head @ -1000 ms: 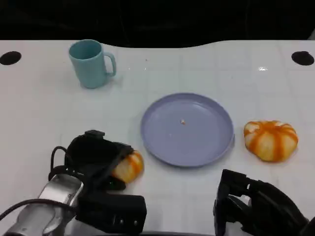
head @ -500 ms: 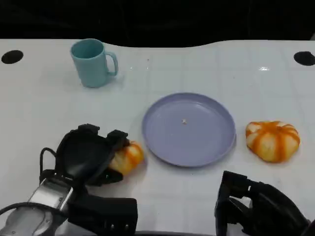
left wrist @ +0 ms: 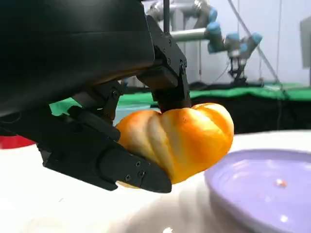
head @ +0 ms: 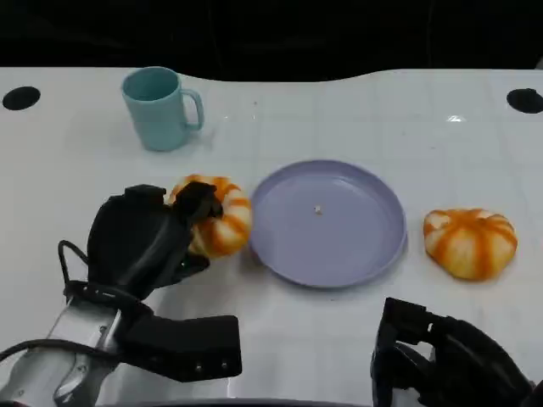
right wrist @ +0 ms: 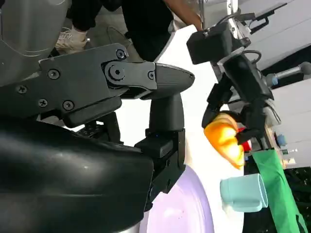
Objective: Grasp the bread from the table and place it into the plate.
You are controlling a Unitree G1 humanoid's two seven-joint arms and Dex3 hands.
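My left hand (head: 148, 237) grips an orange-and-white striped bread roll (head: 219, 217), lifted off the table just left of the lavender plate (head: 327, 223). In the left wrist view the roll (left wrist: 177, 138) sits between black fingers (left wrist: 104, 160), with the plate's rim (left wrist: 257, 187) close beside it. A second striped bread roll (head: 469, 242) lies on the table right of the plate. My right hand (head: 445, 360) rests low at the near right edge, away from both rolls, holding nothing. The right wrist view shows the left hand (right wrist: 238, 82) carrying the roll (right wrist: 224, 138).
A teal mug (head: 159, 108) stands at the back left; it also appears in the right wrist view (right wrist: 243, 191). Two dark round holes (head: 20, 97) mark the table's far corners. A person in dark clothes (right wrist: 141, 24) is at the table's near side.
My left hand has lifted the bread roll off the table and carried it up and toward the plate's left rim. The right hand has stayed put.
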